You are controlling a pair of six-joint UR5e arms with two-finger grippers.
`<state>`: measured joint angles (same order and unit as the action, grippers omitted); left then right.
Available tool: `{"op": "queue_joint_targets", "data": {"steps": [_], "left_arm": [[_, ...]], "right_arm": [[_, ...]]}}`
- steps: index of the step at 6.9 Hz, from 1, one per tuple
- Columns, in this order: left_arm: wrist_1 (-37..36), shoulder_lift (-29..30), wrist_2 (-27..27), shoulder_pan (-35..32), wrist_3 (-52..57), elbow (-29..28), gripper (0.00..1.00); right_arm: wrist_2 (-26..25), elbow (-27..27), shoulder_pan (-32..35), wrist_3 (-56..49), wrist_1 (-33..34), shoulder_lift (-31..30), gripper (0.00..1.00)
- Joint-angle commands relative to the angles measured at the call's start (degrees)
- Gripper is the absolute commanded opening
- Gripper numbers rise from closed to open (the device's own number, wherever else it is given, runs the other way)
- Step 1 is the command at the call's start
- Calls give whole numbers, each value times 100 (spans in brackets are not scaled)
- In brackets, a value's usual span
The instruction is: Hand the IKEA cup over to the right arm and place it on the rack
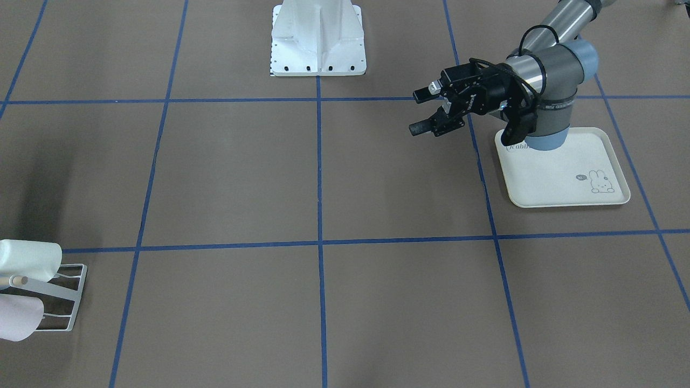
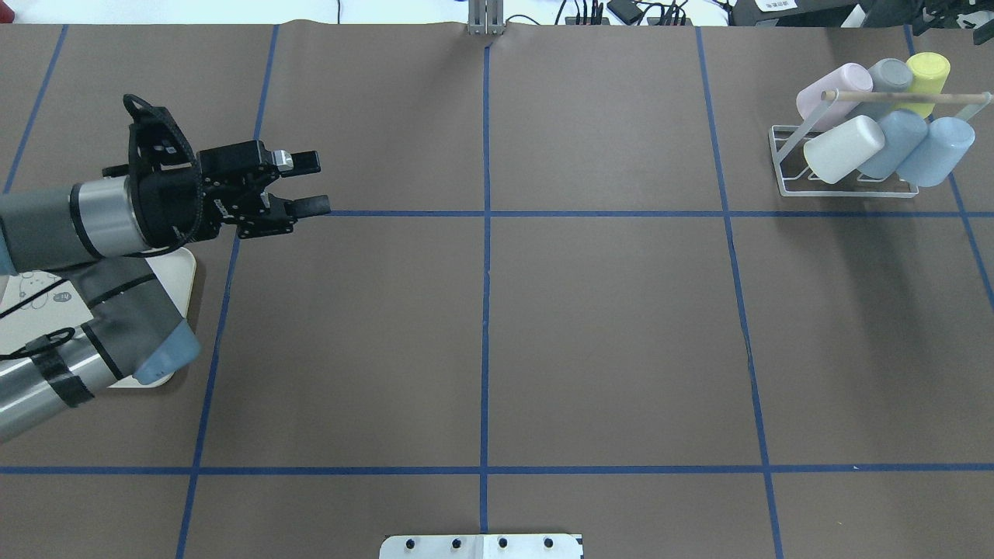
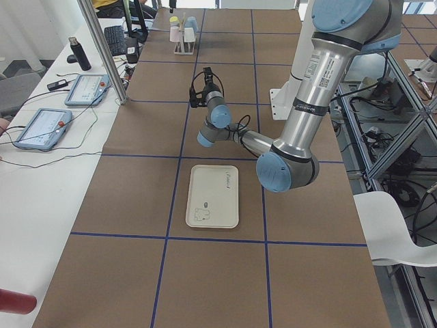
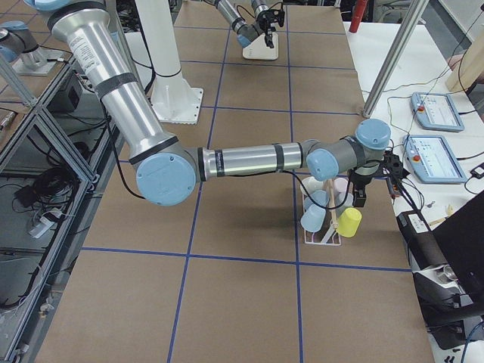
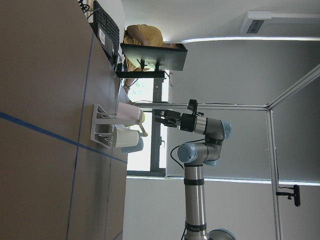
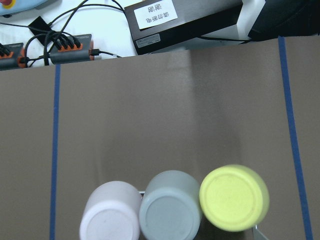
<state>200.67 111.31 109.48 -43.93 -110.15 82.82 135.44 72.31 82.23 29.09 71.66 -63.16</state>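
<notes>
While left tool (image 2: 322,184) gapes empty past tray (image 1: 560,167) edge, right tool (image 5: 157,117) (grip open) hovers over rack (image 2: 846,193).

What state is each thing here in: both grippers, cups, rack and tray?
Rack: upright, loaded.
Cups: six, tilted on the rack.
Left gripper: open, holding nothing.
Right gripper: above the cups; open.
Tray: lying flat, nothing on it.
</notes>
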Motion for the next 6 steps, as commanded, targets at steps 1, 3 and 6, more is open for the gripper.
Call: {"op": "queue_joint_targets", "data": {"steps": [1, 3, 6], "left_arm": [[-720, -484, 1254, -972, 1610, -29, 99], [-1693, -959, 2153, -2018, 3771, -73, 99], [-3764, -1418, 2157, -3459, 8039, -223, 99]], "right_arm": [[17, 1446, -5, 132, 33, -957, 100], [-9, 2047, 4, 124, 41, -1530, 100], [-44, 2190, -223, 36, 68, -1744, 100]]}}
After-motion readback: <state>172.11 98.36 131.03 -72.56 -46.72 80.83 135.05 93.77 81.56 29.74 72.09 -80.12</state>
